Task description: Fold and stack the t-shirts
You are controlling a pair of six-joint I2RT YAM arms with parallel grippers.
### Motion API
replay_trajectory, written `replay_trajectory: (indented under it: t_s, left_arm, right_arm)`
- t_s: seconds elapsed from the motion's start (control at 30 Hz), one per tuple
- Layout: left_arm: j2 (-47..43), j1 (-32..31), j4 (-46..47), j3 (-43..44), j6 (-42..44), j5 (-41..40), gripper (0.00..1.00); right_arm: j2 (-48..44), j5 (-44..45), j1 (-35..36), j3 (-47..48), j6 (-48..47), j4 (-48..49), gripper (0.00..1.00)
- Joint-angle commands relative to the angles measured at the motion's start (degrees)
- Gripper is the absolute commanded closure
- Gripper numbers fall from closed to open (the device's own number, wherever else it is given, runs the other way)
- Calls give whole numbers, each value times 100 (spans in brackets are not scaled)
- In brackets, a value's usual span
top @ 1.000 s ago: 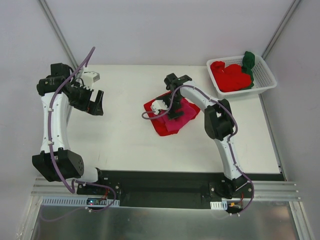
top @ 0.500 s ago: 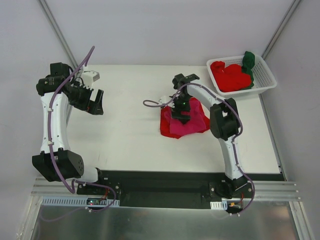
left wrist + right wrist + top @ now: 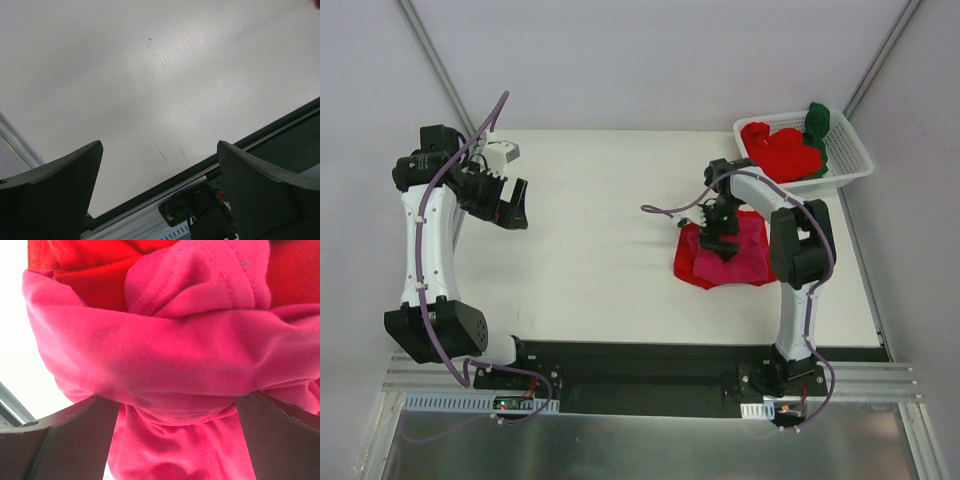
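The right pincer (image 3: 721,238) pressed down onto a magenta-pink cotton t-shirt (image 3: 720,264). Its jaws stood wide apart, and a bunched roll of the pink cloth bulged up between them without being nipped. That shirt lay on a bright red t-shirt (image 3: 686,268) on the right side of the white worktop (image 3: 590,260), near the white slotted plastic basket (image 3: 850,150). The basket held more red shirts (image 3: 780,155) and a dark green one (image 3: 817,125).

The step looked like settling this small stack. To do it well, the press should be flat and light so both layers shift together, followed by a straight lift so that no fold drags open.

The left pincer (image 3: 510,205) hung well apart on the left, its jaws spread and empty.
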Motion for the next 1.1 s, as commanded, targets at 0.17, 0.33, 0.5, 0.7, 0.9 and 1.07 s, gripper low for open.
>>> replay_trajectory:
  t_s: [0.17, 0.33, 0.5, 0.7, 0.9, 1.07]
  left_arm:
    - [-270, 47, -111, 132, 9, 111, 1]
    - [-305, 38, -119, 97, 9, 75, 1]
    - [-340, 47, -119, 70, 18, 58, 1]
    - [-428, 47, -119, 0, 36, -4, 1]
    - [-437, 38, -111, -53, 45, 5, 1]
    - [-455, 47, -119, -53, 53, -13, 1]
  right_arm:
    - [-48, 909, -906, -613, -1088, 268, 3]
    - [-118, 1287, -1214, -753, -1529, 277, 3]
    - [-372, 903, -1276, -280, -1477, -319, 3]
    - [-531, 242, -978, 1442, -1142, -1901, 3]
    - [-734, 92, -713, 1357, -1125, -1938, 3]
    - [-339, -118, -704, 1084, -668, -1446, 3]
